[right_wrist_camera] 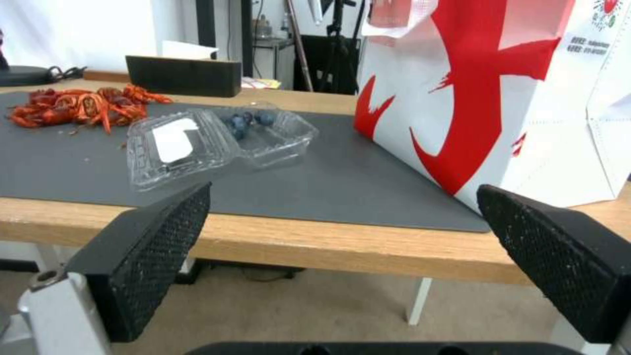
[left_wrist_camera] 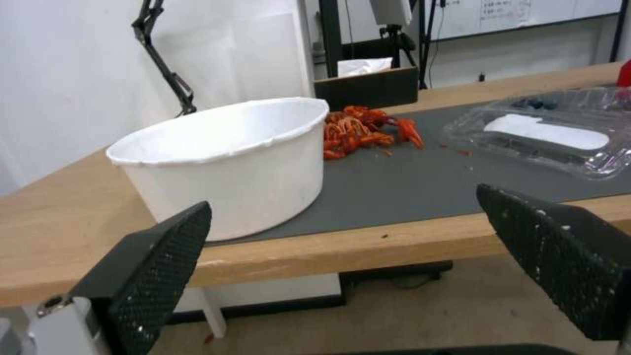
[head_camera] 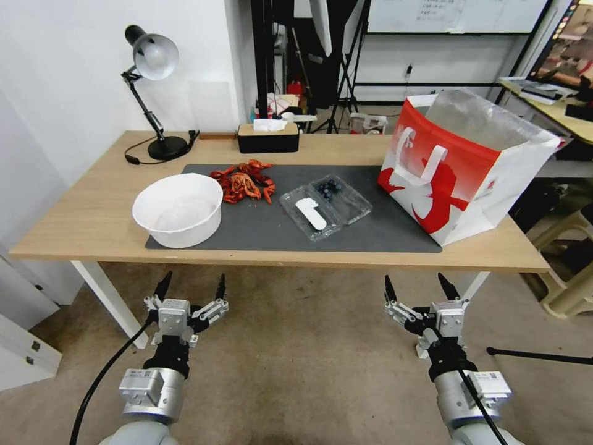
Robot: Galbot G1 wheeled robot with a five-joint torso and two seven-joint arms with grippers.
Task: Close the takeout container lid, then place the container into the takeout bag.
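Observation:
The clear takeout container [head_camera: 325, 204] lies open and flat on the grey mat [head_camera: 383, 232]. Its far half holds dark blue berries [head_camera: 328, 188]; the near half is the lid [head_camera: 307, 214] [right_wrist_camera: 172, 147] [left_wrist_camera: 545, 132] with a white oblong sticker. The red-and-white takeout bag [head_camera: 469, 167] [right_wrist_camera: 500, 93] stands open at the table's right end, to the right of the container. My left gripper [head_camera: 191, 288] [left_wrist_camera: 342, 231] and right gripper [head_camera: 421, 287] [right_wrist_camera: 345, 217] hang open above and in front of the table's front edge, each holding nothing.
A large white bowl [head_camera: 178, 209] [left_wrist_camera: 227, 158] sits on the mat's left end. Red crayfish [head_camera: 244, 180] lie behind it. A black tissue box [head_camera: 268, 137] and a desk lamp [head_camera: 151, 93] stand at the table's back. A beige stool [head_camera: 571, 272] is at the right.

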